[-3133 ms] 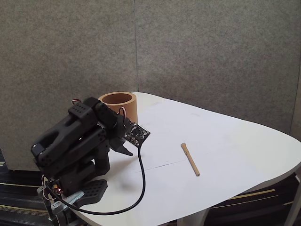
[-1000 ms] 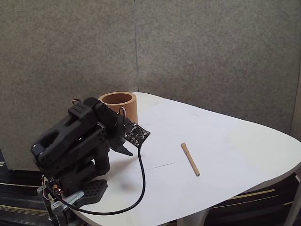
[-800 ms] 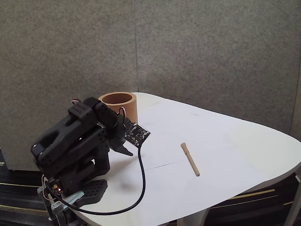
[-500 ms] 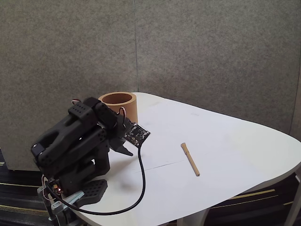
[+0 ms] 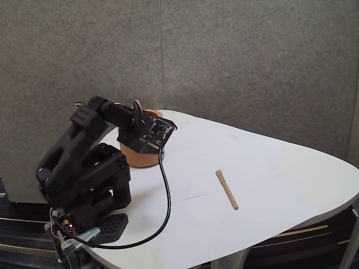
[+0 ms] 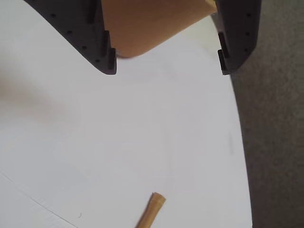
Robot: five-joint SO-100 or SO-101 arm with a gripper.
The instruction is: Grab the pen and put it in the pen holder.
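Fingers (image 6: 110, 57) half open, empty, hanging beside the holder (image 5: 138, 157). Pen (image 5: 226, 189) lies flat on the table (image 5: 280, 185), well apart from holder. Looks light, stiff, thin; best pinched mid-shaft, across its width.

No readable text anywhere.
The small circuit board (image 5: 150, 133) on the arm's wrist carries marks too small and blurred to read; the pen (image 5: 226, 189), pen holder (image 5: 140, 157) and white table (image 5: 269, 168) are bare of lettering.
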